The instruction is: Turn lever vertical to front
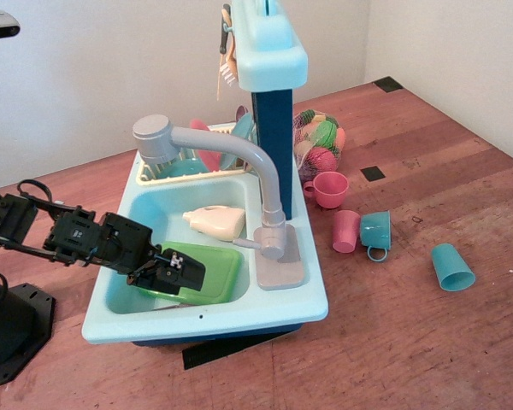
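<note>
Thin grey lever [250, 244] w/ round hub, pointing left, gripper [181, 275] apart, claw state unclear

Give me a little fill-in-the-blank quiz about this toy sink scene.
1. The gripper hovers over the ____ tray in the basin.
2. The lever points toward the ____ from its hub.
3. The cream bottle lies inside the ____.
4. Beside the pink cup lies a ____ cup.

Missing words: green; basin; sink; teal

The gripper [181, 275] hides part of the green tray [212, 272]; whether its dark jaws are parted cannot be told.
</note>
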`<act>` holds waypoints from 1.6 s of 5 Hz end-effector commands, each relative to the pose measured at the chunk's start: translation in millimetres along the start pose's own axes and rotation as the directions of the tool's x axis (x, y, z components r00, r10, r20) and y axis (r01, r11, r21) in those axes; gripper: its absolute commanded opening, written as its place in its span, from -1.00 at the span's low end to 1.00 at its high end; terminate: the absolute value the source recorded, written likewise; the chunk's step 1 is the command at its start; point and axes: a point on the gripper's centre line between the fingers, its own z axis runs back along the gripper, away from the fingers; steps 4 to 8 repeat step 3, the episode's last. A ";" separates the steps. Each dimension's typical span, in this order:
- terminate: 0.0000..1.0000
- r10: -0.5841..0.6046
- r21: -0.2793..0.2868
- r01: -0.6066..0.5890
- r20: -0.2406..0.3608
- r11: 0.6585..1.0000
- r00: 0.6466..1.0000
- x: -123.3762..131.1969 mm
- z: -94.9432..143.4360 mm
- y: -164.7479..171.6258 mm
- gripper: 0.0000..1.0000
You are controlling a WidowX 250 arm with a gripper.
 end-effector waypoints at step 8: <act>1.00 -0.015 -0.030 0.016 0.009 0.999 1.000 4.0 5.0 -7.2 1.00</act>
